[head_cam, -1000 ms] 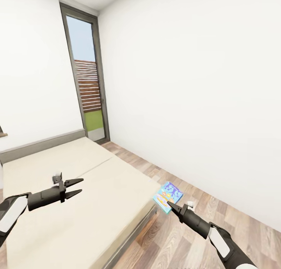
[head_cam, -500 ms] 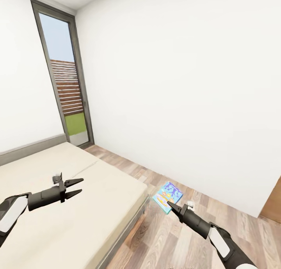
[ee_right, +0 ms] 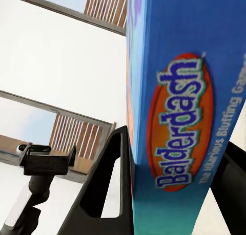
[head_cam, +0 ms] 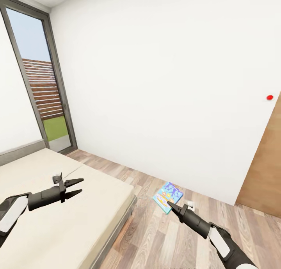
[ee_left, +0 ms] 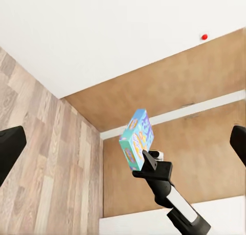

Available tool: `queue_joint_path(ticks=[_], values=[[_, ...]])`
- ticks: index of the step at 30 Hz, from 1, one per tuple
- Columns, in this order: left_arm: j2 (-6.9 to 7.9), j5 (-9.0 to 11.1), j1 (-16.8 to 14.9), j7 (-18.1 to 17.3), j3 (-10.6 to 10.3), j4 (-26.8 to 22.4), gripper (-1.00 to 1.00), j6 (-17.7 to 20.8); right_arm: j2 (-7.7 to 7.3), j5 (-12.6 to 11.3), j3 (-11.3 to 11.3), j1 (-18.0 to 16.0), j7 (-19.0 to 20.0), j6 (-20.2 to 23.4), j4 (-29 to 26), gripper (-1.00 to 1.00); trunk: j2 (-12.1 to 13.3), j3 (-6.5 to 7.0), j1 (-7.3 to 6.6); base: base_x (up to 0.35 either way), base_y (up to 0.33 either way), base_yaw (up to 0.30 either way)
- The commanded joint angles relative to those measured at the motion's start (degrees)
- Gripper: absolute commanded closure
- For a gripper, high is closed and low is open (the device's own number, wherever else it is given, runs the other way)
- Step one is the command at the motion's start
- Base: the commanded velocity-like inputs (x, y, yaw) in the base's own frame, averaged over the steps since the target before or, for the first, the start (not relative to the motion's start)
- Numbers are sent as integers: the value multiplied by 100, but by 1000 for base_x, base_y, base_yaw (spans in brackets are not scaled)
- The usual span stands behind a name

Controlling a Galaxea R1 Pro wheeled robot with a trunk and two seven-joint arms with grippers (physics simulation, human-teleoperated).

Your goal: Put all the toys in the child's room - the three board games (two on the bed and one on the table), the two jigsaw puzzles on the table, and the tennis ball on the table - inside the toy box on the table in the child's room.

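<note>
The right gripper [head_cam: 170, 203] is clamped on the light blue board game [head_cam: 168, 197], one finger on each broad face, so the box stands out past the fingertips, carried in the air above the wood floor [head_cam: 164, 237]. In the right wrist view the box [ee_right: 184, 117] sits upright between the two black fingers [ee_right: 105, 194], its "Balderdash" lettering facing the camera. The left gripper [head_cam: 78, 186] hangs over the bed [head_cam: 47, 222] with its fingers spread and nothing between them; from its wrist camera the box [ee_left: 137, 139] shows held edge-up at the tip of the other arm.

It looks a light, stiff cardboard box with smooth printed faces, so I'd judge it could slide or swing in a pinch near one edge. A firm, flat squeeze across the faces seems the sensible hold. The toy box and table are not in sight here.
</note>
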Motion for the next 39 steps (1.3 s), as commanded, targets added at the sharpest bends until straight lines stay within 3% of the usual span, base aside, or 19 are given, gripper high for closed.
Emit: queue_joint_path(ticks=[1,14,25,27,33,39], values=[[-2,-16,-2,-24,6,-1,-100,20,1,-42,-5,-6,4,46,4,100,33,13,-20,0,0,-280],[-19,-17,-2,-24,6,-1,-100,12,1,-42,-5,-6,8,46,6,100,554,283,-305,0,0,-280],[-25,-17,-2,-24,6,-1,-100,12,-11,-36,-5,-6,161,37,-7,100,554,316,-305,0,0,-280],[-25,-17,-2,-24,6,-1,-100,12,-58,-35,-4,-6,325,34,-19,100,554,323,-305,0,0,-280],[-25,-17,-2,-24,5,-1,-100,13,-396,-33,-10,252,941,33,-210,100,554,345,-305,0,0,-280],[-26,-17,-2,-24,6,-1,-100,12,-495,-34,-188,673,1151,72,-1031,100,554,367,-305,0,0,-279]])
